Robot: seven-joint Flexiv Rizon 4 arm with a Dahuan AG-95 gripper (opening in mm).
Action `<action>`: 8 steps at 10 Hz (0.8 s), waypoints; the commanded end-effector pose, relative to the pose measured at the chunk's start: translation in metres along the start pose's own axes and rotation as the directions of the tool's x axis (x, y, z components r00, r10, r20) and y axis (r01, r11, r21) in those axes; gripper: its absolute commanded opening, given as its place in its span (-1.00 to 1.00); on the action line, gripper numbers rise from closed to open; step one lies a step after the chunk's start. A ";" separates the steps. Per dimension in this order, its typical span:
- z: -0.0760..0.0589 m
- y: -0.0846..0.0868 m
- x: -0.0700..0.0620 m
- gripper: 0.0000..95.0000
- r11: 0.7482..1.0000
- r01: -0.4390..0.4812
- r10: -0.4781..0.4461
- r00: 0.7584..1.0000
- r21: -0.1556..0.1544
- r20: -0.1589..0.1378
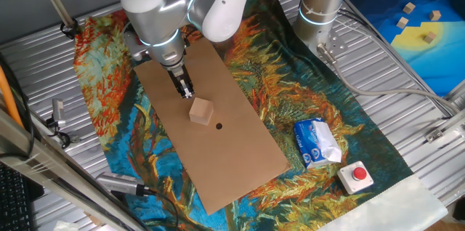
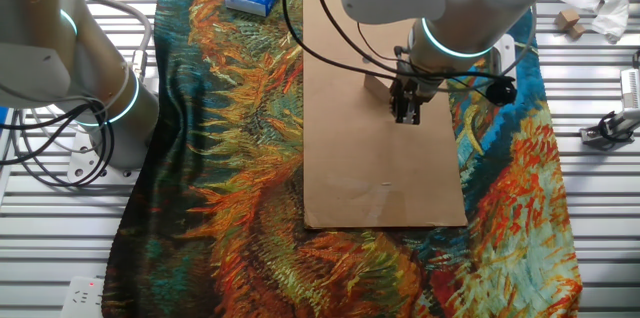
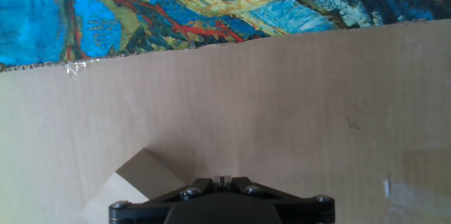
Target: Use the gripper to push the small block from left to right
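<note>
The gripper (image 3: pixel 222 182), fingers pressed together, sits just beside the small block (image 1: pixel 201 110); both over brown cardboard (image 1: pixel 240 151).

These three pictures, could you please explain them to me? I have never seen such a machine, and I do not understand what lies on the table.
The silver-white machine is a robot arm; its gripper ends in narrow black fingers, closed together and holding nothing. Two pictures come from fixed cameras on different sides of the table. The third comes from a camera on the hand, looking down along the fingers. A colourful cloth covers the table, with a brown cardboard sheet on it. The small block sits on the cardboard just beside the fingers. A white-and-blue carton and a red button lie nearby.
</note>
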State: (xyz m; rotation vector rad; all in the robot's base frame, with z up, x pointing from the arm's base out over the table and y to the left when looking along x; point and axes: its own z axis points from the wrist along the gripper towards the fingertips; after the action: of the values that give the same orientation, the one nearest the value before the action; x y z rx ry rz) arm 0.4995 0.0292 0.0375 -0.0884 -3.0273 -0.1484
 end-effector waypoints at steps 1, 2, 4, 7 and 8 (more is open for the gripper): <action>0.000 -0.001 0.000 -1.00 1.000 0.000 0.000 1.000 0.000 0.000; 0.000 -0.001 0.000 -1.00 1.000 0.000 0.000 1.000 0.000 0.001; 0.002 -0.001 0.000 -1.00 1.000 0.001 -0.001 1.000 0.000 0.005; 0.006 -0.001 0.000 -1.00 1.000 0.003 -0.003 1.000 0.000 0.012; 0.006 -0.001 -0.001 -1.00 1.000 0.001 -0.001 1.000 0.000 0.012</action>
State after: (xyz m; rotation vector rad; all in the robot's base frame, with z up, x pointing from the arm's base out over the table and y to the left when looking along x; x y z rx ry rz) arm 0.4993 0.0289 0.0312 -0.0871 -3.0386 -0.1497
